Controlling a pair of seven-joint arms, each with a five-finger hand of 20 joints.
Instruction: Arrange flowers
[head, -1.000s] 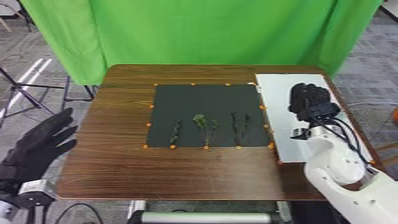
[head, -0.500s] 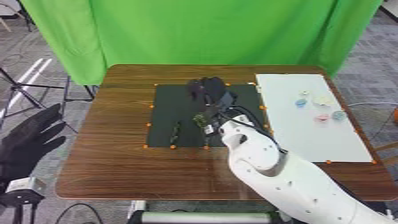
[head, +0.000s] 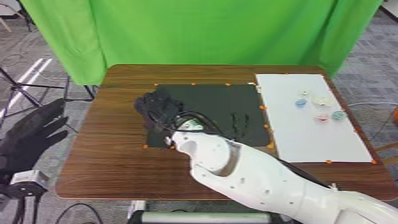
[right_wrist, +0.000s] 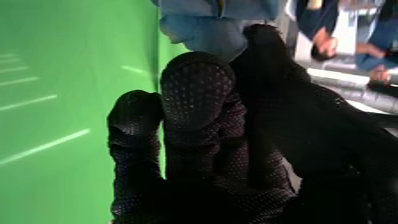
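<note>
Where the flowers lie on the white sheet, stems rest on the black mat alongside. The right hand is over the mat's left side, grip unclear; the left hand, open, empty, hangs beside the desk.

Five flower heads, two visible dark stems; one black mat, one white board.

1. Head view: bright, fairly even light, with a soft sheen on the bench.
2. White glare streaks the floor at left.
3. Right wrist view: pale streaks slant across the green curtain; the fingers look deeply shadowed.
</note>
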